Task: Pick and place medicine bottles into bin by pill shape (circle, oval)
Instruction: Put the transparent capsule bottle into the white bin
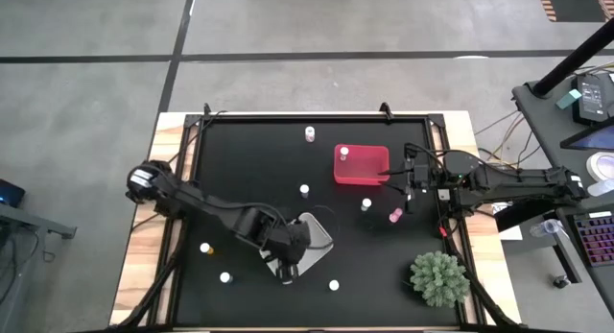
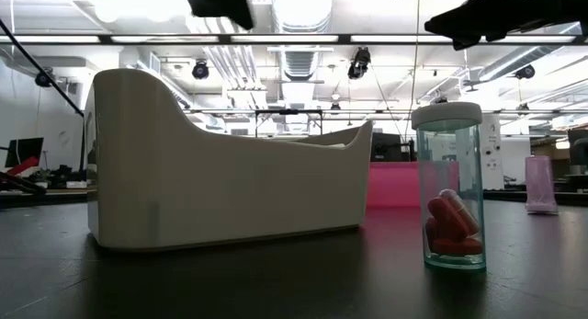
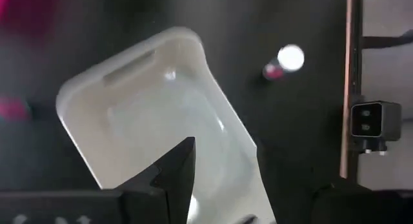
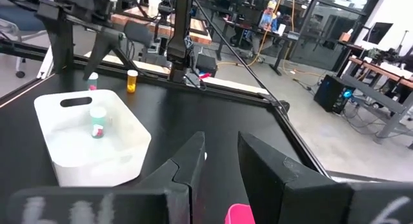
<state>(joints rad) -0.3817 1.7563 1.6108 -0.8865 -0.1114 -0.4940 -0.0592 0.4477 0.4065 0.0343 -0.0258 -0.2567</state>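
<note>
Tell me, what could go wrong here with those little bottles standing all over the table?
1. The left gripper hangs open low over the white bin; moving away, it might catch the rim and shove the bin.
2. The right gripper sits beside the red bin, close to a pink bottle and a teal bottle. A sideways sweep could topple these narrow bottles.

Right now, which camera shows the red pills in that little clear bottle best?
The low view: the teal bottle stands close, red pills visible through its side. The high view shows bottles only as white-capped specks. The left wrist view blurs one, and which is this bottle I cannot tell.
</note>
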